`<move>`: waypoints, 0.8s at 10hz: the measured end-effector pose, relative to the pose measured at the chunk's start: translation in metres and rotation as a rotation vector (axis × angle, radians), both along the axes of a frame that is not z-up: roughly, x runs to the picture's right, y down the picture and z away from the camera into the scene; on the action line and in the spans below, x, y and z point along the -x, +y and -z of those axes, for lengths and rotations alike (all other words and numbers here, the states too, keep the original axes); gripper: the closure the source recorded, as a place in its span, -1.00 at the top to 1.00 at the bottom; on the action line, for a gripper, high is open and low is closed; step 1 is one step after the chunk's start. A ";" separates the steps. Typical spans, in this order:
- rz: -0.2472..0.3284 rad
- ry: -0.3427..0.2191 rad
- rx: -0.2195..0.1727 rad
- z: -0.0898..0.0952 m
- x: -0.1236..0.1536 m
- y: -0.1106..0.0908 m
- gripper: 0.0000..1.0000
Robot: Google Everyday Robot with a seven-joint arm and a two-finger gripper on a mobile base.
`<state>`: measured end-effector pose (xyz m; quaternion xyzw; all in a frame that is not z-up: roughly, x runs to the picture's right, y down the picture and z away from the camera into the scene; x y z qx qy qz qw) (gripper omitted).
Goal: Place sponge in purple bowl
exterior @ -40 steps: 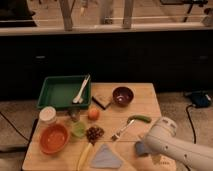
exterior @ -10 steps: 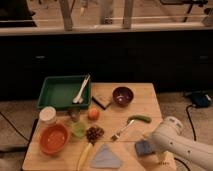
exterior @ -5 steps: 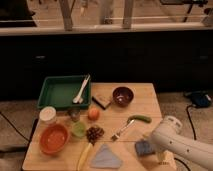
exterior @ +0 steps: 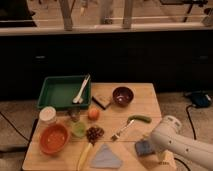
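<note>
so the job isn't done yet, the sponge hasn't made it into the bowl. going left to right on the wooden table (exterior: pixel 146 96): the orange bowl (exterior: pixel 53 138) at the front left looks empty as far as i can see. behind it, the green tray (exterior: pixel 55 94) has one white utensil (exterior: pixel 81 90) lying along its right side and nothing else. the small green cup (exterior: pixel 78 129) sits just right of the orange bowl, can't make out anything inside. the purple bowl (exterior: pixel 122 95) is at the back, right of the tray, and its glossy inside looks bare.

the sponge (exterior: pixel 142 148) is lying flat near the front right edge, well apart from the purple bowl, with a fork (exterior: pixel 121 132) and a green vegetable (exterior: pixel 139 118) in between. the gripper (exterior: pixel 151 148) is right down at the sponge, mostly hidden under the white arm, so i can't tell if it's spread or clamped on it.

my guess: what's left is a solid grab if it doesn't have one yet, lift, carry to the back, drop.
</note>
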<state>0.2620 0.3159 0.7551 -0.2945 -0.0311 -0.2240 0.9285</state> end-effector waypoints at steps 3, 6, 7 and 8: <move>0.005 0.002 0.004 0.000 0.000 0.001 0.41; 0.013 0.003 0.008 0.000 0.001 0.002 -0.17; 0.014 0.003 0.008 0.000 0.001 0.002 -0.33; 0.015 0.003 0.009 0.000 0.001 0.003 -0.40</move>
